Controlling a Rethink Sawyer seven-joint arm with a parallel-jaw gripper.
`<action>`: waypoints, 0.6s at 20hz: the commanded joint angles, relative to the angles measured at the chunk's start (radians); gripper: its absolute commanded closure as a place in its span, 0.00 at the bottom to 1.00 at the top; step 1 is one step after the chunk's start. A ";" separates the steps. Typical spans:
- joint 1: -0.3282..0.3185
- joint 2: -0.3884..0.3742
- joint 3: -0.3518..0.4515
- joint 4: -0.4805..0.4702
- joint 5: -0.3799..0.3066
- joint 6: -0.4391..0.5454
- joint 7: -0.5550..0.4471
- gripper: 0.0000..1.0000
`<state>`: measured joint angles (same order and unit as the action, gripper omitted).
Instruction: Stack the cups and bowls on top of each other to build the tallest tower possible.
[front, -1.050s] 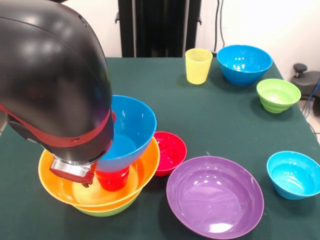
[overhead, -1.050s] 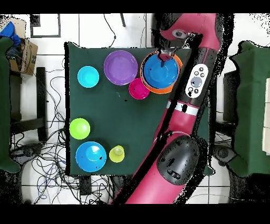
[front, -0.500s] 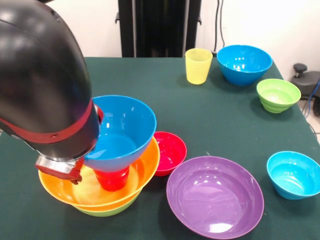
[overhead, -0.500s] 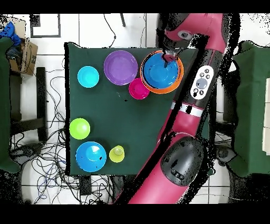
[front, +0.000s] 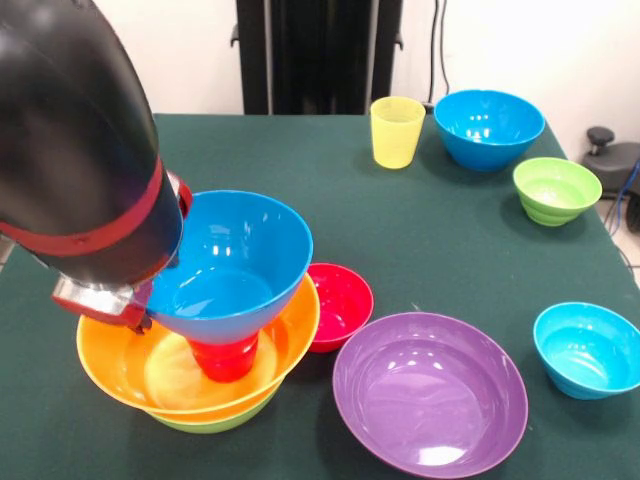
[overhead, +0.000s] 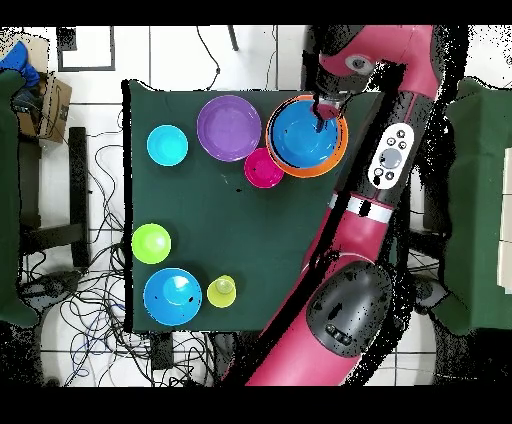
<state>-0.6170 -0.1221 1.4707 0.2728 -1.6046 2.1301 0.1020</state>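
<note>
- tower (front: 215, 385): blue bowl (front: 235, 265) tilted atop red cup (front: 225, 358), inside orange bowl (front: 120, 365), over lime-green bowl (front: 210, 422)
- gripper (front: 125, 312) at blue bowl's rim, grip state: open, not holding it
- small red bowl (front: 340, 303) touching the tower

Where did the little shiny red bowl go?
In the front view, the small glossy red plastic bowl sits on the green table, between the large orange bowl on its left and the big purple bowl at lower right.

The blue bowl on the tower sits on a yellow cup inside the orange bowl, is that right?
Not quite: the blue bowl sits on a red cup, as the front view shows. The yellow cup stands apart. The orange bowl part is correct.
</note>
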 joint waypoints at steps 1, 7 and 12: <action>0.022 -0.062 -0.044 0.012 -0.137 0.159 -0.054 0.00; 0.024 -0.097 0.019 -0.011 -0.249 0.201 -0.121 0.00; 0.020 -0.105 0.078 -0.018 -0.248 0.113 -0.095 0.00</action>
<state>-0.6161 -0.1980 1.5097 0.2726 -1.7424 2.2379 0.1020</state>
